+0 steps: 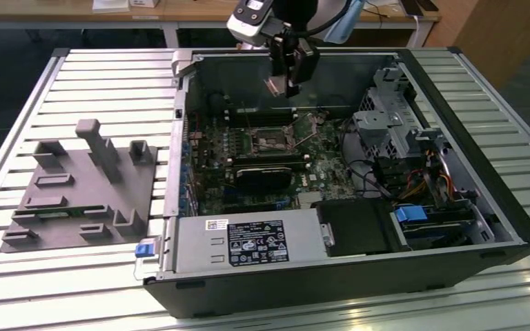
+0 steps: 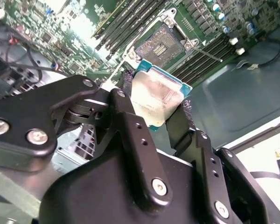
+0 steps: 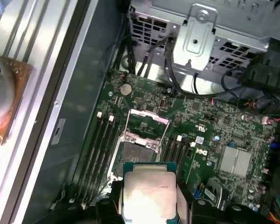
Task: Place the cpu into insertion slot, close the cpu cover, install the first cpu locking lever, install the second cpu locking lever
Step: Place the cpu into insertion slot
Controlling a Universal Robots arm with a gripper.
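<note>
The black two-finger gripper (image 2: 156,95) is pinched tight on the cpu (image 3: 148,196), a small flat square chip with a shiny grey metal top. Its fingers (image 2: 184,116) press two opposite edges, which looks like the safe place to hold it. The chip is likely light and stiff, but easy to hurt underneath. It hangs above the insertion slot (image 3: 135,156), a square socket with a dark middle. The thin silver cpu cover (image 3: 147,122) stands open at one edge. Long black memory slots (image 3: 100,149) crowd both sides, but there is open room above.

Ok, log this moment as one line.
hand: shut on cpu | location: above motherboard | insertion slot: empty, uncovered | step: cpu not yet placed
</note>
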